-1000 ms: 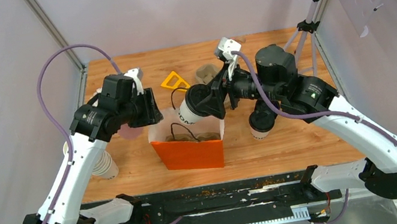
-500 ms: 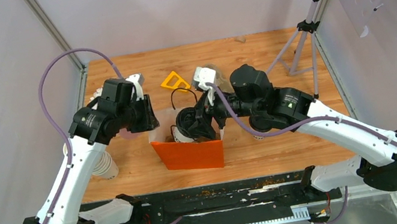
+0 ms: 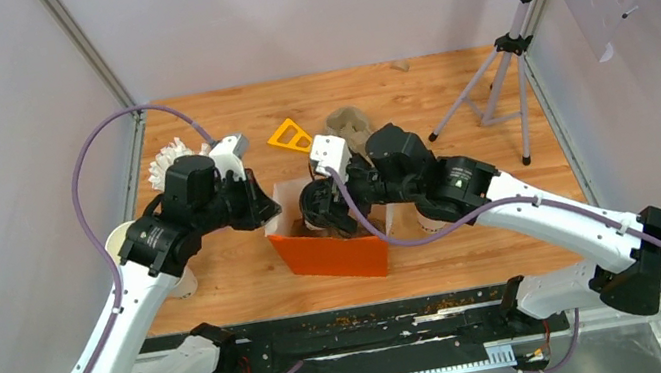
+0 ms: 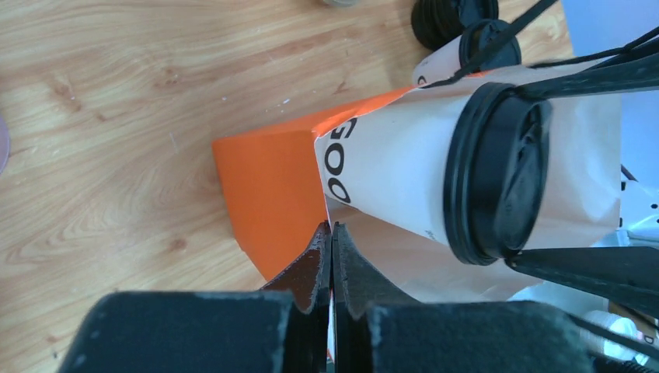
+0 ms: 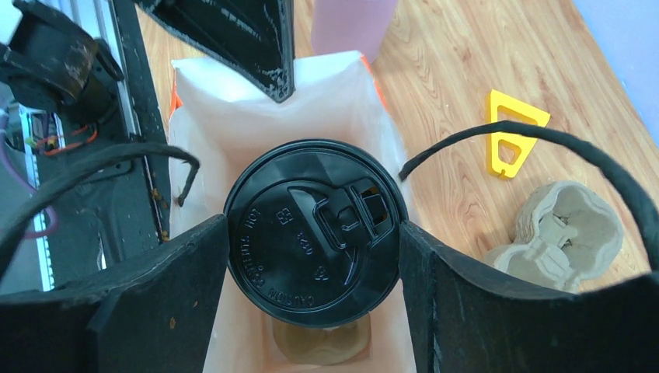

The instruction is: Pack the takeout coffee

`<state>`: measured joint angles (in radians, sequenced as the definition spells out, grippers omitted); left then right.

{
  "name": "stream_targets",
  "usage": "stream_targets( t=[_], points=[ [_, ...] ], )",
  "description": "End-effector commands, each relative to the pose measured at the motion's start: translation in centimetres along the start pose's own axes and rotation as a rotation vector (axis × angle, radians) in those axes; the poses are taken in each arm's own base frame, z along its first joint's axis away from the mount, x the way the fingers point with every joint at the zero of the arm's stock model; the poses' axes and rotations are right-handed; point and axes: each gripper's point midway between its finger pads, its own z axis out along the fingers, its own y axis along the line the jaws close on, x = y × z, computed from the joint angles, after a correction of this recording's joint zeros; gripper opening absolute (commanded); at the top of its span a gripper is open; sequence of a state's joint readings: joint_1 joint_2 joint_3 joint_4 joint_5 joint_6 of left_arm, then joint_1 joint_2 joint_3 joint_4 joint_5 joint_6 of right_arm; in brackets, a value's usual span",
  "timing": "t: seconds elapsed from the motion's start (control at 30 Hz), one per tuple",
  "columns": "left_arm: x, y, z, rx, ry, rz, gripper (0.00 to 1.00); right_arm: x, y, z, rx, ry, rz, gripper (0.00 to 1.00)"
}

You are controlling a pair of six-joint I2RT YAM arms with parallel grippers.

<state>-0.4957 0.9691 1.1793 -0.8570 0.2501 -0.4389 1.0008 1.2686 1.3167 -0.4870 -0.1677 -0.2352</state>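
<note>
An orange paper bag [image 3: 333, 255] with a white inside [image 5: 334, 101] stands open at the table's centre. My left gripper [image 4: 332, 233] is shut on the bag's left rim and pinches the paper edge. My right gripper [image 3: 323, 213] is shut on a takeout coffee cup, its fingers [image 5: 155, 303] either side of the black lid [image 5: 315, 233]. The cup's white body [image 4: 396, 179] hangs tilted in the bag's mouth. A brown pulp piece [image 5: 322, 347] lies on the bag's floor under it. Another lidded coffee cup [image 3: 431, 221] stands right of the bag, mostly hidden by my right arm.
A pulp cup carrier [image 3: 351, 123] and a yellow triangular piece [image 3: 290, 137] lie behind the bag. A stack of lidless paper cups [image 3: 128, 245] sits at the left edge, with a white frilly object [image 3: 168, 159] behind it. A tripod [image 3: 491, 78] stands at the back right.
My right arm swung left and lowered the lidded cup into the bag's mouth. My left gripper closed on the bag's rim. The bag shifted slightly to the right.
</note>
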Motion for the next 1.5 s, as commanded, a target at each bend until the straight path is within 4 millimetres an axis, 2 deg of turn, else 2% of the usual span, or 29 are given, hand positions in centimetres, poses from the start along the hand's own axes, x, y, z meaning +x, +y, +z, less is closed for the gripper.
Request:
stream_targets(
  t=[0.0, 0.03, 0.13, 0.3, 0.4, 0.67, 0.77, 0.87, 0.93, 1.07, 1.17, 1.37, 1.47],
  points=[
    [-2.3, -1.5, -0.1, 0.078, -0.123, -0.01, 0.03, -0.8, 1.0, -0.1, -0.034, -0.049, -0.099, 0.71],
    [-2.1, -1.5, 0.0, 0.077, -0.115, -0.024, 0.08, -0.6, 1.5, -0.1, -0.048, -0.046, -0.116, 0.71],
    [-1.3, -1.2, -0.4, 0.047, -0.073, -0.065, 0.35, 0.5, 2.9, 0.1, -0.073, -0.018, -0.162, 0.71],
    [0.9, 0.4, -3.2, -0.072, 0.022, -0.048, 0.59, 1.6, 4.0, -0.1, -0.033, 0.0, -0.224, 0.7],
    [2.9, -0.3, -3.7, -0.023, 0.114, -0.046, 0.67, 2.2, 5.0, 0.0, -0.029, 0.001, -0.253, 0.7],
    [5.9, -0.6, -4.4, 0.019, 0.209, -0.064, 0.69, 4.1, 6.8, -0.1, 0.004, 0.036, -0.281, 0.7],
    [6.4, -0.2, -4.7, 0.012, 0.21, -0.051, 0.69, 4.6, 7.4, -0.1, -0.001, 0.05, -0.289, 0.7],
    [6.4, -0.1, -4.9, 0.011, 0.195, -0.037, 0.61, 5.2, 7.6, 0.1, 0.003, 0.066, -0.297, 0.7],
    [6.3, 0.0, -5.0, 0.007, 0.178, -0.025, 0.49, 5.6, 7.3, 0.2, 0.021, 0.077, -0.298, 0.7],
    [5.3, 0.1, -4.8, 0.009, 0.115, 0.011, 0.17, 5.4, 7.1, 0.6, 0.034, 0.063, -0.319, 0.7],
    [4.0, -0.3, -4.4, 0.041, 0.05, 0.053, 0.05, 5.0, 6.7, 1.4, 0.052, 0.067, -0.365, 0.72],
    [3.1, -1.2, -3.2, 0.145, -0.049, 0.181, 0.01, 3.5, 6.7, 2.9, 0.039, 0.053, -0.441, 0.72],
    [3.0, -1.5, -2.8, 0.177, -0.072, 0.205, 0.01, 4.0, 7.1, 3.4, 0.002, 0.082, -0.461, 0.71]
  ],
)
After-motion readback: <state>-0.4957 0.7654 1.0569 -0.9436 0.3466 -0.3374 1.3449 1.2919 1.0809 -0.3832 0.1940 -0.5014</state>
